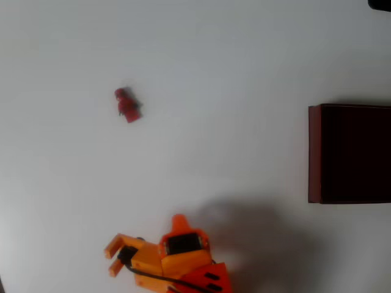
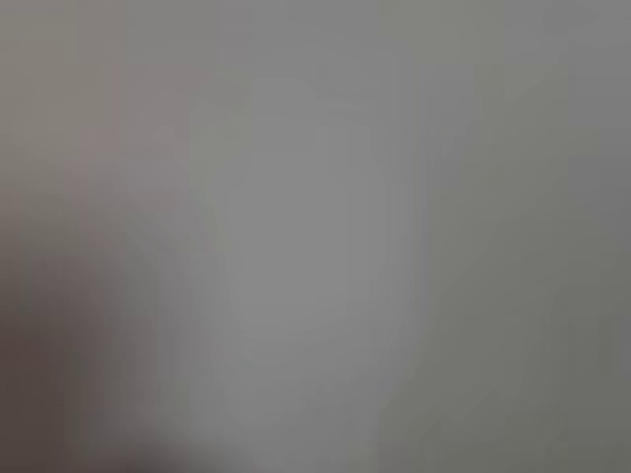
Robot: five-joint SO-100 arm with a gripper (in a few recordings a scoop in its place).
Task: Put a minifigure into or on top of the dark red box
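Note:
A tiny red minifigure [image 1: 127,105] with dark details lies on the white table in the upper left of the overhead view. The dark red box [image 1: 349,153] stands at the right edge, its maroon left wall showing and its inside nearly black. My orange gripper [image 1: 111,259] is at the bottom, well below the minifigure, pointing toward the top of the picture. Its two fingers show as a single tip with no gap to be seen between them. The wrist view is a grey blur with no shapes I can make out.
The white table [image 1: 232,73] stretches between the minifigure and the box. The arm's shadow falls to the right of the arm. A dark object [image 1: 380,3] sits at the top right corner.

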